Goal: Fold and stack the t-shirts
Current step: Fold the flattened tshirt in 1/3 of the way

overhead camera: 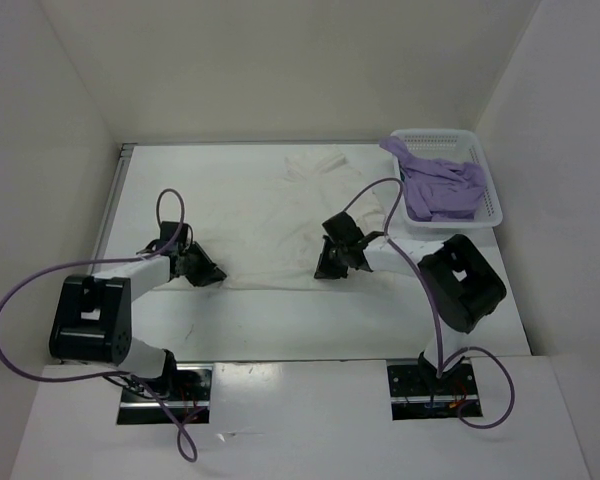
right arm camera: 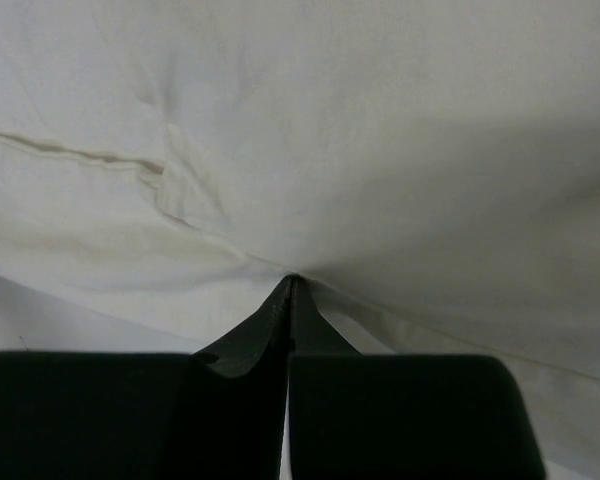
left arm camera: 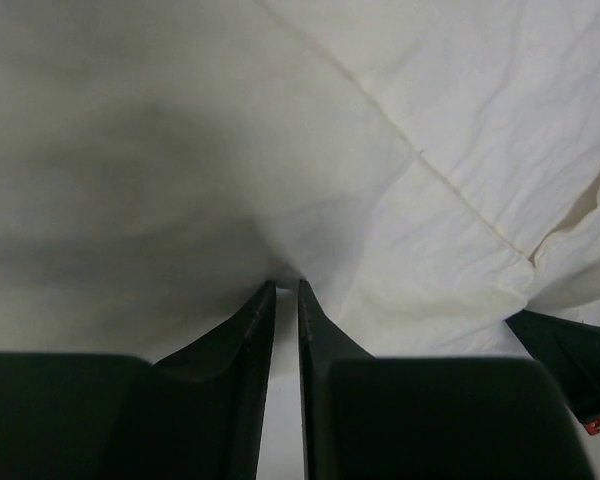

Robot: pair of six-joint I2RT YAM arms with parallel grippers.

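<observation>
As left gripper [overhead camera: 208, 270] at 8 o'clock opens and right gripper [overhead camera: 335, 268] at 5 o'clock pinches the white shirt's [overhead camera: 280, 215] hem, a shallow bite may slip, skewing the fold.

Overhead plus two wrist close-ups.
Top camera looked down on the whole counter [overhead camera: 280, 320]; wrist cameras peered past their fingers [left arm camera: 248, 345], close on the shared white t-shirt [overhead camera: 280, 220].

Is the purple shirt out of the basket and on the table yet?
No, the purple t-shirt lies bunched inside the white basket at the far right, with one end draped over its rim.
</observation>
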